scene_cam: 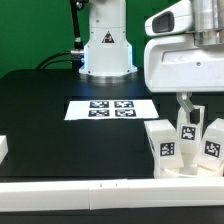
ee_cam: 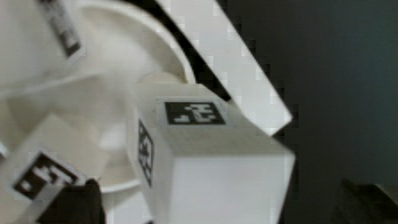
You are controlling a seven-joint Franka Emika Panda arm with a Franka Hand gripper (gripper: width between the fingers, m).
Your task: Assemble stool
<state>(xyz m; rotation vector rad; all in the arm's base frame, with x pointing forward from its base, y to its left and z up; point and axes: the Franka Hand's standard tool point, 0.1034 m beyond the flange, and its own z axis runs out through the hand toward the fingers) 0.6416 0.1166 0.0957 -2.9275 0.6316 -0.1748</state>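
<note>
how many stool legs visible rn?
3, all clustered on the seat at the exterior view's lower right: left leg, middle leg under the tool, right leg. More may be hidden.

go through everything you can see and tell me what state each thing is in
gripper: open, above the stool legs, holding nothing.
stool legs: three upright, clustered at the exterior view's right.
round seat: lying flat beneath the legs; whether they are screwed in is unclear.
marker board: flat on the table, nothing on it.
</note>
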